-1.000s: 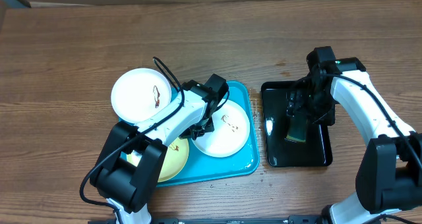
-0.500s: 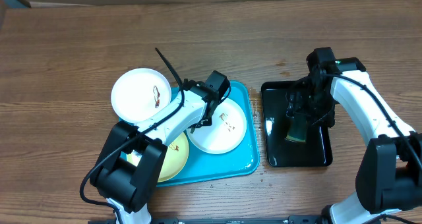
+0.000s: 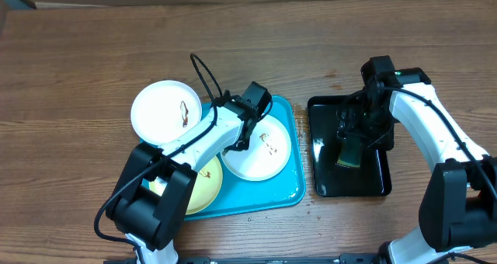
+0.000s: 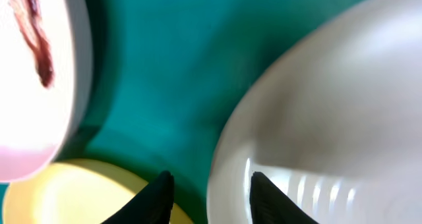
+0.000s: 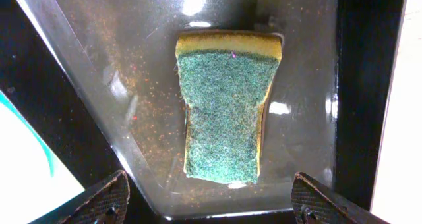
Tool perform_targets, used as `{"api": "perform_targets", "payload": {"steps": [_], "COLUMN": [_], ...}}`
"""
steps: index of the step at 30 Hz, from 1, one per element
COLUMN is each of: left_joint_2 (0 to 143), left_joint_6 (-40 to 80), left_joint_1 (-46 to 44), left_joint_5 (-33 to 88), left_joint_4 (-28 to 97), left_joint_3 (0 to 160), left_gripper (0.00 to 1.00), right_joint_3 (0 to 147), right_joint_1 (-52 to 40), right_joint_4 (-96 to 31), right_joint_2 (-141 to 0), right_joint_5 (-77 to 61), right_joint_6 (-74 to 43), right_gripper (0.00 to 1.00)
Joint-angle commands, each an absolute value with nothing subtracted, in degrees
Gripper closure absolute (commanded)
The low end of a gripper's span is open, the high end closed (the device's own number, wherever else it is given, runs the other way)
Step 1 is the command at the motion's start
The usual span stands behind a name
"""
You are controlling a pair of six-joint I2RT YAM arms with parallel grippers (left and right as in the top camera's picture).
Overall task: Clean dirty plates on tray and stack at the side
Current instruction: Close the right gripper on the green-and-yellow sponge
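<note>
On the wooden counter [image 3: 93, 54] a turquoise tray [image 3: 281, 191] is set before the left arm. A smaller black tray [image 3: 373, 180] is placed just to its right, with a narrow strip of counter between them. Three plates are carried by the turquoise tray. A white plate [image 3: 268, 161], marked with a small brown smear [image 3: 268, 145], lies on its right half. A yellow-green plate [image 3: 208, 188] lies at its near left corner, partly hidden under the left arm. A second white plate [image 3: 159, 112], streaked with a dark red-brown smear [image 3: 185, 111], is found at the tray's far left corner, overhanging the edge. In the left wrist view its edge is seen reaching over the turquoise surface.

The left gripper [image 4: 211, 196] is held low over the tray at the left rim of the white plate. Its fingers are parted, one over the bare tray beside the yellow-green plate and the other above the white plate. The rim is thus straddled but not pinched, and nothing is grasped.

The right gripper [image 5: 212, 199] is held above the black tray with its fingers spread wide. A sponge [image 5: 227, 105], green scouring side up over a yellow layer, is seen lying flat on the black tray ahead of those fingers, touched by neither.
</note>
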State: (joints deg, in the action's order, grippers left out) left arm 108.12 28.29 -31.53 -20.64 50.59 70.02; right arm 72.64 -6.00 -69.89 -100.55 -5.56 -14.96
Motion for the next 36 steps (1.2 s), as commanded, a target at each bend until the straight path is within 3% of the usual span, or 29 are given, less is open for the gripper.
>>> {"api": "perform_targets", "payload": {"steps": [1,9,17,20,26,28,30,31,36], "left_joint_2": [106.9,106.9,106.9,106.9,107.5,107.5,107.5,107.5,107.5], "left_joint_6": [27.9,26.3,26.3,26.4,26.4,26.4,26.4,26.4,26.4], "left_joint_1": [-29.1,-21.7,-21.4,-21.5,-21.5,-21.5,-21.5,-21.5,-21.5], "left_joint_5": [-13.2,2.4,2.8,2.8,2.8,2.8,2.8,2.8,2.7], "left_joint_4": [51.3,50.1,49.9,49.4,48.7,48.6,48.6,48.6,48.5], "left_joint_3": [70.3,70.2,70.2,70.2,70.2,70.2,70.2,70.2,70.1], "left_gripper": [0.61,0.64,0.69,0.78,0.84,0.88,0.90,0.90,0.95], "right_joint_3": [72.7,69.2,66.6,66.5,61.5,59.6,58.5,58.2,58.1], "right_joint_1": [-6.0,-7.5,-7.4,-7.4,-7.4,-7.4,-7.4,-7.4,-7.4], "right_joint_4": [-69.8,-67.3,-63.7,-63.8,-60.9,-58.7,-57.3,-57.0,-56.6], "right_joint_2": [-98.7,-98.7,-98.8,-98.8,-98.8,-98.8,-98.8,-98.8,-98.8], "right_joint_5": [-5.7,-5.5,-5.1,-5.2,-5.2,-5.6,-6.6,-7.2,-7.6], "right_joint_6": [-15.0,-15.0,-15.1,-15.3,-16.4,-16.6,-16.6,-16.6,-16.5], "right_gripper": [0.20,0.20,0.20,0.21,0.24,0.37,0.69,0.77,0.86]}}
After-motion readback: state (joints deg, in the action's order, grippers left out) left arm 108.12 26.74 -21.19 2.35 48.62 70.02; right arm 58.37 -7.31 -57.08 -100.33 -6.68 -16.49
